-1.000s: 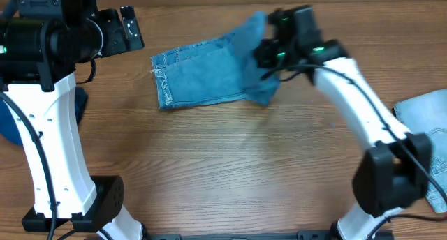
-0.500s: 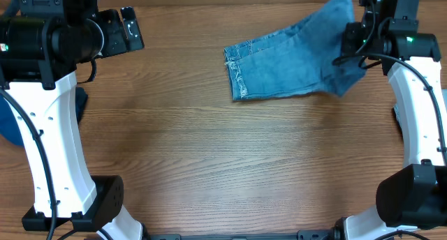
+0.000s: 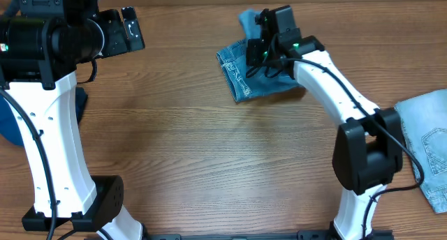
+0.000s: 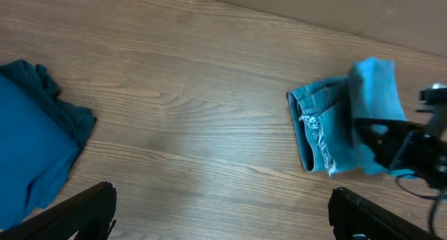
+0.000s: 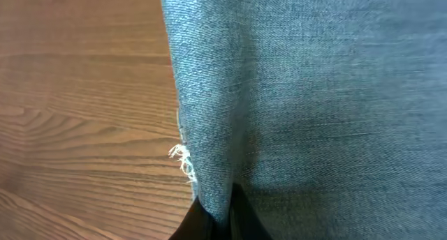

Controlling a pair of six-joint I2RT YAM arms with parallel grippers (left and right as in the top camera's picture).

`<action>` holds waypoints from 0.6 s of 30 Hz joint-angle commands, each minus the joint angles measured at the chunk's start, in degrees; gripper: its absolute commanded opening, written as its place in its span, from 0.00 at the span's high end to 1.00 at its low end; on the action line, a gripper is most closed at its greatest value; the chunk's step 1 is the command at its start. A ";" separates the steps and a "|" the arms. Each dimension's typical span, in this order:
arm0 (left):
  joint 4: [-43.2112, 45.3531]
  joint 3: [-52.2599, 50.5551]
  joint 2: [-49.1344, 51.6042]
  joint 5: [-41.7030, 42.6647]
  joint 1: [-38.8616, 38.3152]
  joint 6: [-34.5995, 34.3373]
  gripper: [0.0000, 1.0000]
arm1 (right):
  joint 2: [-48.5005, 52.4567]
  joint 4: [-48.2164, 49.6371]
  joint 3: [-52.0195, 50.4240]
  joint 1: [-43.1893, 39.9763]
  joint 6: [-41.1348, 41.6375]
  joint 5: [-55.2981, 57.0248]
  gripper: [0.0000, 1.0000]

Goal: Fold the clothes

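Blue denim shorts (image 3: 242, 71) lie folded over at the table's far middle, with the frayed hem toward the front-left. They also show in the left wrist view (image 4: 342, 121) and fill the right wrist view (image 5: 314, 93). My right gripper (image 3: 264, 50) is shut on a fold of the denim (image 5: 222, 211) and holds it over the rest of the shorts. My left gripper (image 4: 220, 215) is open and empty, held high above bare wood at the far left.
A dark blue garment (image 4: 31, 142) lies at the table's left edge (image 3: 8, 125). A light denim garment (image 3: 427, 142) lies at the right edge. Bare wood spans the table's middle and front.
My right gripper swung right with the shorts, then back left, doubling the denim over itself. The shorts now lie farther right and are more compact. The left arm has not moved.
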 commanded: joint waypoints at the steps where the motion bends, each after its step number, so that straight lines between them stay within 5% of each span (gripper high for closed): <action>1: -0.09 -0.20 -1.25 0.68 0.22 0.07 0.00 | 2.08 1.22 2.03 2.67 1.92 -1.40 0.96; 6: -0.09 -0.20 -1.25 0.68 0.20 0.07 0.00 | 4.46 3.43 1.97 4.44 6.34 -1.75 0.95; 8: -0.09 -0.20 -1.25 0.68 0.20 0.09 0.00 | 4.48 4.13 2.03 4.48 5.73 -3.93 0.72; 12: -0.09 -0.20 -1.22 0.66 0.20 0.09 0.00 | 0.70 3.80 4.00 4.48 3.78 -5.62 0.54; 15: -0.09 -0.20 -1.22 0.63 0.20 0.09 0.00 | -5.20 1.49 5.22 3.67 2.62 -6.19 0.59; 18: -0.07 -0.22 -1.22 0.74 0.20 0.09 0.00 | -8.24 -5.95 5.20 -3.93 2.64 0.39 0.91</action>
